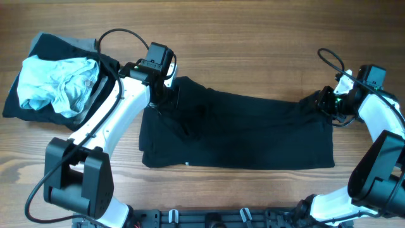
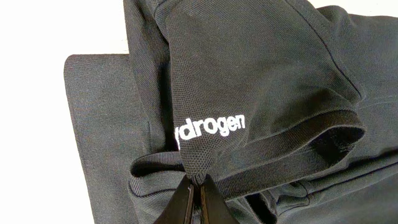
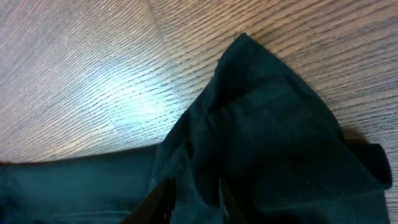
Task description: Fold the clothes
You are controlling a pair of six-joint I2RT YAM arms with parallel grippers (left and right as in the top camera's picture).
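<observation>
With the black garment [image 1: 240, 130] outstretched, left hand [image 2: 198, 184] clenches its cloth and right hand [image 3: 191, 191], still part open, has cloth between its fingers; folding seems barely begun, and heaped clothes [image 1: 57, 82] wait.

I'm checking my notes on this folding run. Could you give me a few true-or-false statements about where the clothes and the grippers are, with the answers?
1. The left gripper is pinched shut on the black shirt, close to its white print. True.
2. The black shirt hangs in the air, clear of the table. False: it lies spread across the wooden table.
3. A light blue garment sits on top of the pile at the table's far left. True.
4. The right gripper is over that pile. False: it is at the black shirt's right end, with a raised fold of fabric between its fingers.
</observation>
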